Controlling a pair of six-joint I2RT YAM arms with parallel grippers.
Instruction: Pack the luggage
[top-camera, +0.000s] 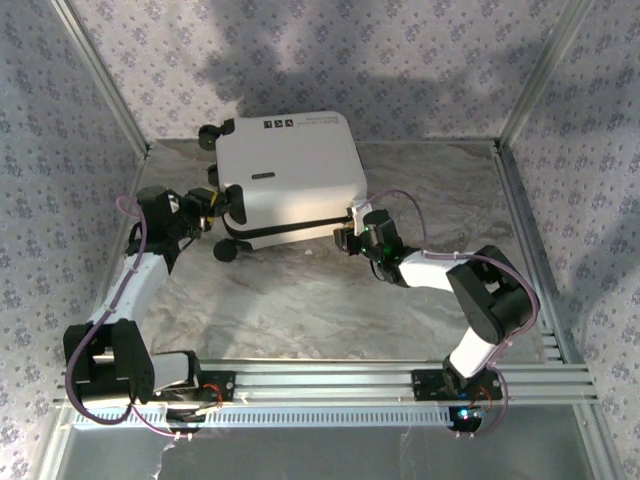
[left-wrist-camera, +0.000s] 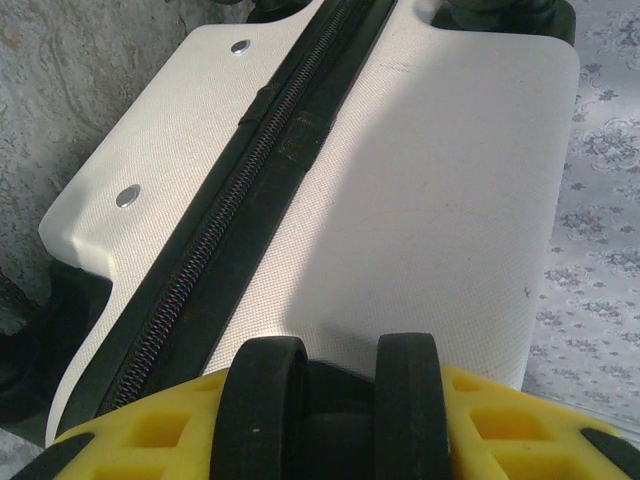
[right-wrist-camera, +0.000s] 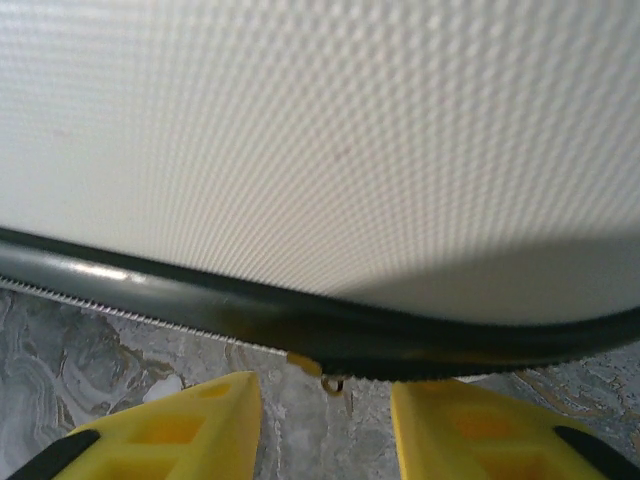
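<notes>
- Far left: a patterned fabric wall (top-camera: 60, 100) and one metal frame post (top-camera: 95, 70) hem in the marbled table (top-camera: 300, 310). My left arm (top-camera: 140, 285) reaches in from the near rail (top-camera: 350, 380).
- At the case's left end, my left gripper (top-camera: 212, 202) has its yellow fingers (left-wrist-camera: 140, 435) clamped on one twin-disc black wheel (left-wrist-camera: 330, 400), which blocks the bottom of that wrist view.
- Centre: the one luggage (top-camera: 290, 170) lies flat and closed toward the back of the table. On its side I count one black zipper band (left-wrist-camera: 230, 220) and two silver rivets (left-wrist-camera: 128, 196).
- At the case's near right corner, my right gripper (top-camera: 348, 235) holds nothing. Its two fingers (right-wrist-camera: 180, 430) stand apart, and one small zipper pull (right-wrist-camera: 325, 380) hangs ahead of the gap, touching neither. The white shell looms over most of that wrist view.
- Right: my right arm (top-camera: 480, 300) is folded at the elbow, with a second frame post (top-camera: 540, 60) behind it.
</notes>
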